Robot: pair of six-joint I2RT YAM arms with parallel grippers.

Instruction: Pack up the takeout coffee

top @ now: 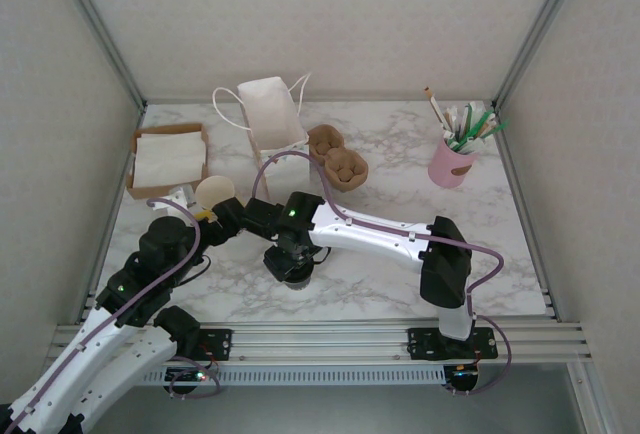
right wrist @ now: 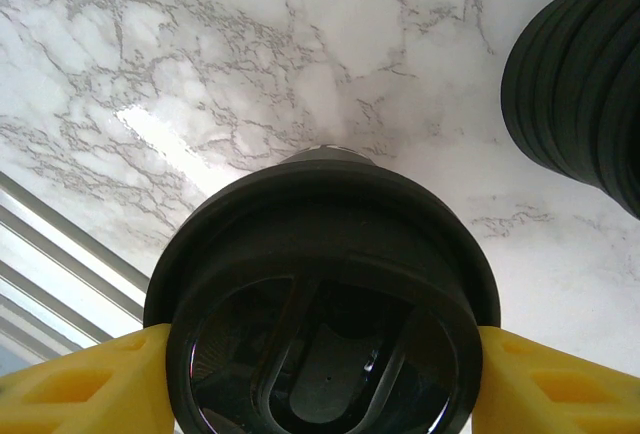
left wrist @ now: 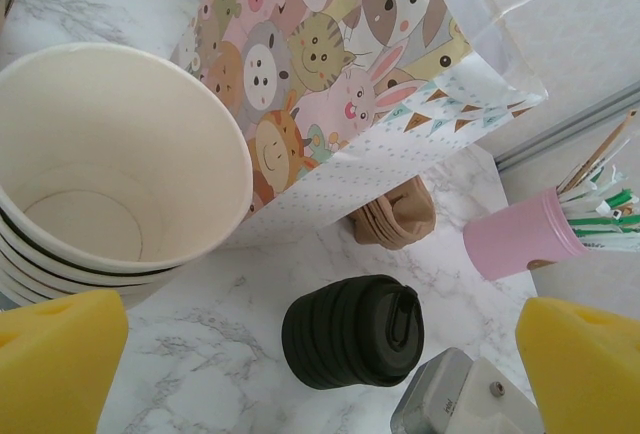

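Marbled table [top: 400, 284], glossy | right gripper [right wrist: 322, 394]: yellow foam fingers half-spread, pinching round glossy black lid [right wrist: 325, 294] over the table, near squat ribbed lid stack [left wrist: 352, 332] | left gripper [left wrist: 320, 359] gaped wide, empty, beside nested paper cups [left wrist: 110, 174], top one hollow | pink cup [left wrist: 520, 239] held straws [left wrist: 600, 204] | animal-print bag [left wrist: 330, 74] stood open

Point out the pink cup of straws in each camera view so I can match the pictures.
Top external: the pink cup stands at the back right of the table, right of the brown carriers.
Left wrist: the pink cup sits at the right edge, mid-height, just right of the brown carriers.
Right wrist: looks down past a black lid at the table, away from that corner.
Shared landmark: the marble table.
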